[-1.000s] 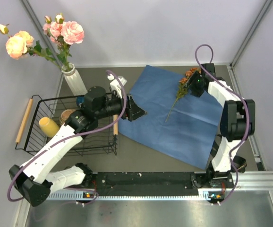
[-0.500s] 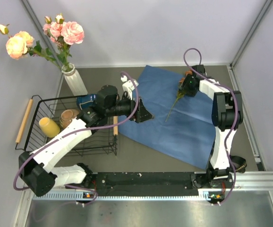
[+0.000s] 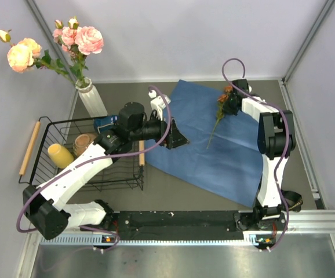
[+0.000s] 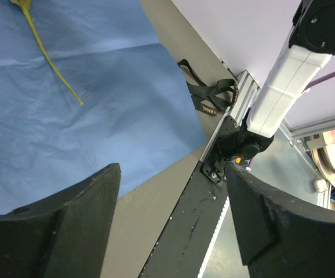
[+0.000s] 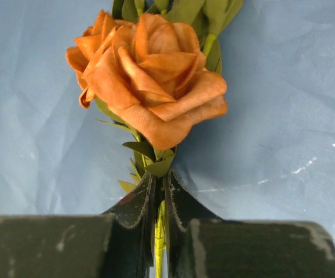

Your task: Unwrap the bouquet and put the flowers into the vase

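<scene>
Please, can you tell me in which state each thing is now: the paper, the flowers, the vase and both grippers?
blue paper sheet: unfolded, lying flat.
orange flower: on the sheet, stem pinched, not yet in the vase.
right gripper: shut on the orange flower's stem.
left gripper: open, empty.
vase: upright, holding the pink and peach roses.

Pink and peach roses (image 3: 77,40) stand in a white ribbed vase (image 3: 92,99) at the upper left of the frame, next to a black wire basket (image 3: 127,176) holding a yellow cup (image 3: 59,155) and a brown bowl (image 3: 84,142). On a blue paper sheet (image 3: 225,156) spread over the grey worktop (image 3: 173,188), the right hand (image 3: 231,103) meets the head of a lone rust-orange flower (image 3: 216,123). The left hand (image 3: 179,139) hovers at the sheet's left edge.
</scene>
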Controlling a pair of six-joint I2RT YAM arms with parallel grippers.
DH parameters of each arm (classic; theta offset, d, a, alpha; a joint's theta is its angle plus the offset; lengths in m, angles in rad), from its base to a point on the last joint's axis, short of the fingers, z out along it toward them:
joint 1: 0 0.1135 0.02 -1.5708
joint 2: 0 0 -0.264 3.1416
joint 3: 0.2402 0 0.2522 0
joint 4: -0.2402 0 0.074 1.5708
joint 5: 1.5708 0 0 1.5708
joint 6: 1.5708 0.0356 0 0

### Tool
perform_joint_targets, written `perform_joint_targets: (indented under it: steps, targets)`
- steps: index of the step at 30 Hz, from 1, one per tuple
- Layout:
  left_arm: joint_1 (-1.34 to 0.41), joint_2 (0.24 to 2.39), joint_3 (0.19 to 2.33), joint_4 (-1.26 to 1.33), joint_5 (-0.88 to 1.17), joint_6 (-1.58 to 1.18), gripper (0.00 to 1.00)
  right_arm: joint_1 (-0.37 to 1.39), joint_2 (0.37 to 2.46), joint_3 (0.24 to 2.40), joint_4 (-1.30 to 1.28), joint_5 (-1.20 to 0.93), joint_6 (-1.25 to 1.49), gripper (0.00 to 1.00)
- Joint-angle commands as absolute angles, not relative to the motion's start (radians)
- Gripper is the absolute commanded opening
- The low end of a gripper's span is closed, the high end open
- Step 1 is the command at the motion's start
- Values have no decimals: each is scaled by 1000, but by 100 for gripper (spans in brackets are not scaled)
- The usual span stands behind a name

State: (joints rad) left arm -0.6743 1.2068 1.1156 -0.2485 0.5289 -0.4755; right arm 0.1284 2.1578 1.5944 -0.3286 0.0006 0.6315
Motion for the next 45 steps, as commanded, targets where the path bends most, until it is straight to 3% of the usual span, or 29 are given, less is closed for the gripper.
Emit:
perform_joint_targets:
  steps: [1,4,12,18,22,25,26,30,33,36,38,39,41,43,44,45]
  targets:
    - [-676,1180,1181,-229,522,-475,83,132,2071,1646,-275,3,615,0]
    - [-670,1186,1189,-177,561,-524,90,135,1947,1600,-235,-105,611,0]
    - [-669,1285,1201,20,621,-640,88,153,1526,1300,64,-412,751,0]
    - [-672,1437,1278,29,626,-635,87,212,1329,1106,265,-508,897,0]
    - [-676,1488,1318,14,623,-623,76,232,1231,1034,357,-535,979,0]
    - [-680,1502,1330,8,627,-626,61,244,1189,1000,397,-532,996,0]
    - [-680,1502,1328,6,627,-624,52,242,1181,996,396,-528,999,0]
    - [-681,1502,1325,14,655,-632,36,244,1178,994,403,-557,1015,0]
    - [-683,1499,1319,6,644,-629,18,245,1175,979,445,-580,1054,0]
    - [-683,1493,1312,5,644,-632,17,247,1158,966,462,-584,1071,0]
    - [-683,1488,1307,6,649,-634,8,252,1151,965,446,-586,1059,1]
    - [-683,1483,1304,9,647,-632,2,252,1144,966,442,-595,1055,5]
    - [-683,1462,1298,5,646,-611,0,252,1143,980,424,-613,999,14]
    - [-683,1437,1295,-26,650,-589,0,252,1144,1000,358,-664,924,29]
    - [-684,1430,1296,-56,656,-563,0,252,1146,1024,324,-698,843,42]
    - [-683,1413,1296,-78,658,-549,0,250,1150,1038,254,-709,804,46]
